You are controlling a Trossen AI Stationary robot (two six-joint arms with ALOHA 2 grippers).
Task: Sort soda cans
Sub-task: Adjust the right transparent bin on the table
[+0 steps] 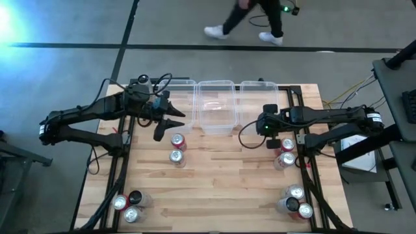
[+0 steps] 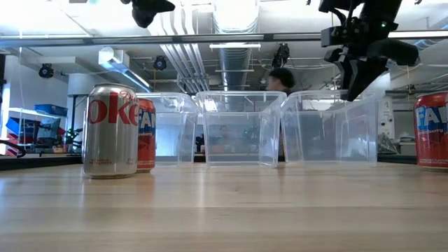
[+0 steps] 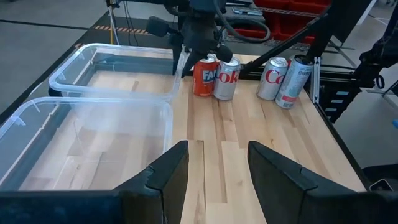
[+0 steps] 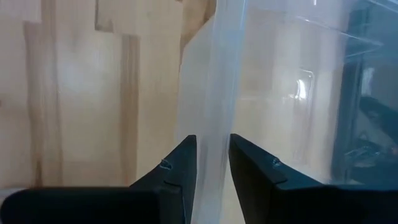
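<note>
wooden bench [image 1: 221, 188] of pale planks fills the high view, its middle and near strip bare and open for moving. three clear plastic bins [image 1: 216, 107] stand side by side along its far edge, walls touching, between the two arms.

left arm [image 1: 84, 117] reaches in from the left side; its left end effector [image 1: 169, 127] hangs above the bench just in front of the leftmost bin's near corner, fingers spread wide with nothing between them. a red can [image 1: 178, 142] and a silver can [image 1: 176, 156] stand touching each other just below and beside its fingertips, with open wood all around them.

right arm [image 1: 338, 117] comes in from the right edge; its right end effector [image 4: 211, 155] sits at the near right corner of the rightmost bin [image 4: 280, 93], fingers parted by a narrow gap that straddles the bin's clear wall, holding no can.

two cans [image 1: 285, 153], one red and one silver, stand close beside that end effector on its outer side, near the bench's right edge. farther out, a cluster of cans [image 1: 296, 201] sits at the near right corner, and another cluster [image 1: 129, 205] at the near left corner, both tight to the bench edges and well apart from either end effector. no can lies in any bin.

a person [image 1: 250, 19] walks on the floor beyond the far edge.
</note>
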